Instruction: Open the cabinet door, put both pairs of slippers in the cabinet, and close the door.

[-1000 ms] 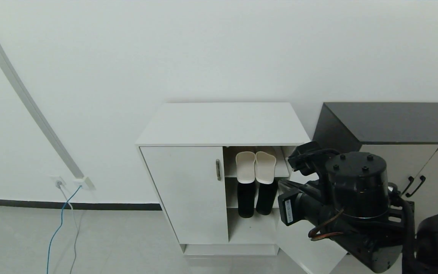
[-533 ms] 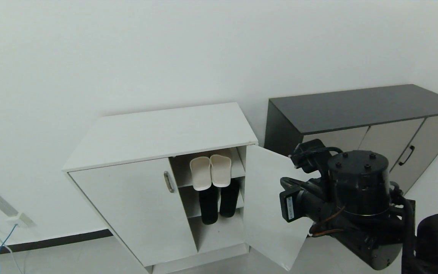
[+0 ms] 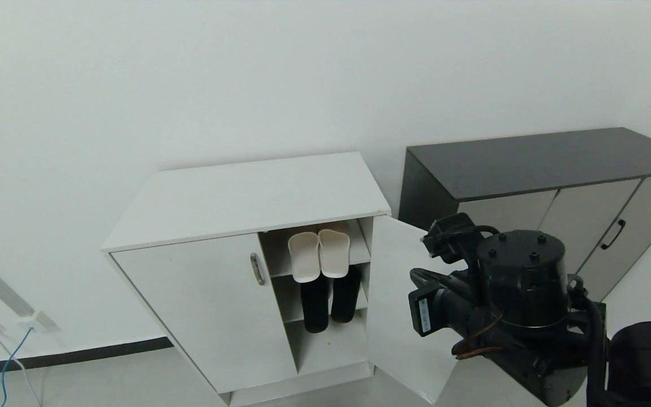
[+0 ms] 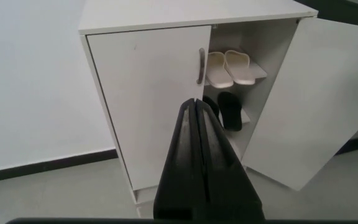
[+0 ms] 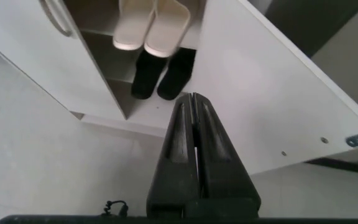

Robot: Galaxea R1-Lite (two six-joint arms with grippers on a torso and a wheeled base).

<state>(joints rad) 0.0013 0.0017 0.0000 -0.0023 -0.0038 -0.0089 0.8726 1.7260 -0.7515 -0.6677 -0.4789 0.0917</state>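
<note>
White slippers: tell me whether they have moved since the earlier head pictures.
No. The white slippers still sit on the cabinet's upper shelf, right above the black slippers; only the camera has shifted.

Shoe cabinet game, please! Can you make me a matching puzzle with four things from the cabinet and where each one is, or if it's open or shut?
Things:
1. white slippers
2. black slippers
3. left door
4. right door

Place or state:
A. swung open
B. on the upper shelf
C. shut
D. on the middle shelf

Right pairs: 1-B, 2-D, 3-C, 4-A.
</note>
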